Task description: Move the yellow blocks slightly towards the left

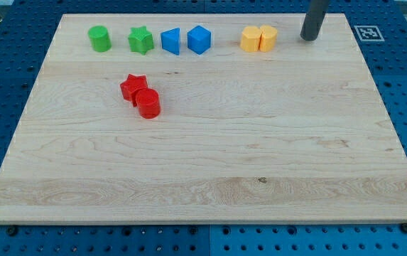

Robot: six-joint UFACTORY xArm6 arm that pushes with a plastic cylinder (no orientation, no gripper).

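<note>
Two yellow blocks stand touching each other near the view's top, right of centre: a yellow hexagon-like block (251, 39) on the left and a second yellow block (268, 38) on the right. My tip (309, 38) rests on the board to the right of them, a short gap away from the right yellow block. The rod comes down from the view's top edge.
Along the top row to the left are a green cylinder (99, 38), a green star (140, 40), a blue triangle (171, 41) and a blue block (199, 39). A red star (133, 87) and red cylinder (148, 103) touch at left centre. The wooden board (210, 178) lies on a blue pegboard.
</note>
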